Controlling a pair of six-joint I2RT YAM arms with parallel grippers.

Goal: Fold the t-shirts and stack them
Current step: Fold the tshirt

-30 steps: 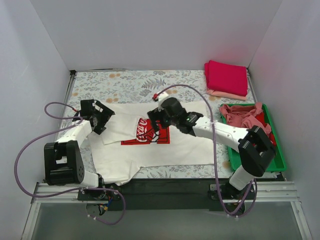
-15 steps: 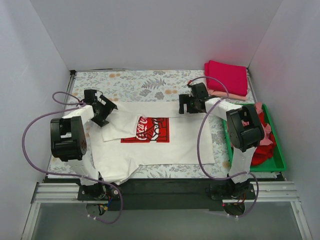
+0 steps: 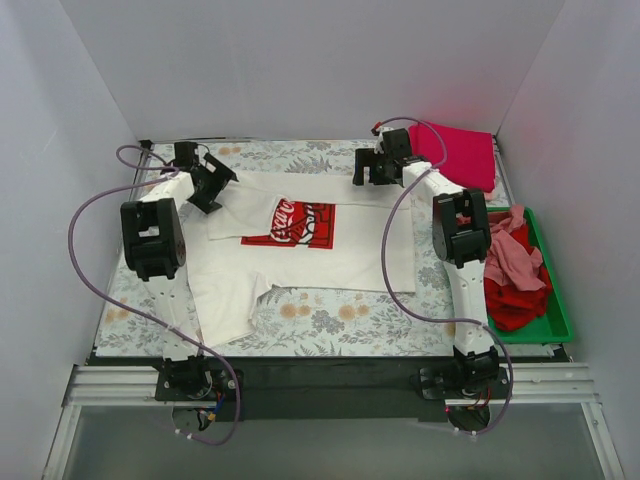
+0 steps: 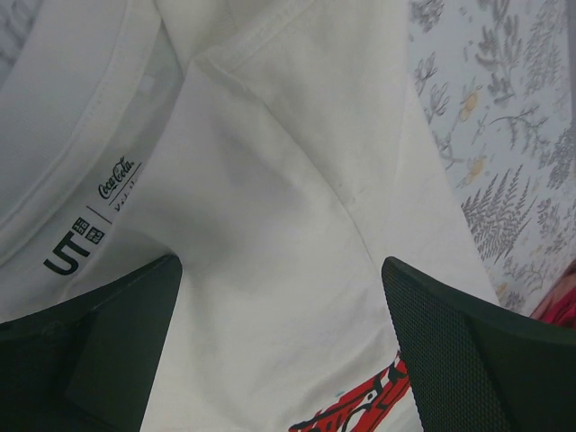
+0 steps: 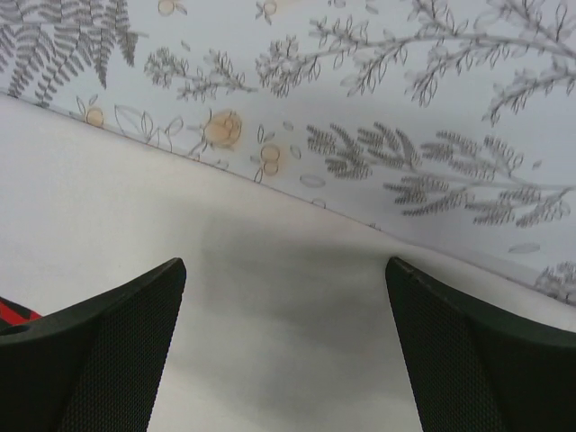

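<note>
A cream-white t-shirt [image 3: 330, 265] with a red logo [image 3: 290, 225] lies spread on the floral tablecloth, its top part folded over. My left gripper [image 3: 213, 186] is open over the shirt's far left, by the collar label [image 4: 90, 236]; in the left wrist view my gripper [image 4: 283, 360] holds nothing. My right gripper [image 3: 365, 170] is open over the shirt's far right edge, and in the right wrist view my gripper [image 5: 283, 351] is empty above the cloth [image 5: 270, 360]. A folded magenta shirt [image 3: 462, 152] lies at the back right.
A green tray [image 3: 556, 300] at the right holds a crumpled dusty-pink shirt [image 3: 512, 255] and a red one [image 3: 515, 305]. White walls close in the back and both sides. The floral tablecloth [image 3: 340, 315] shows bare in front of the shirt.
Both arms have stretched out toward the back of the table. The cream-white shirt has shifted away from the near edge with them, uncovering tablecloth in front.
</note>
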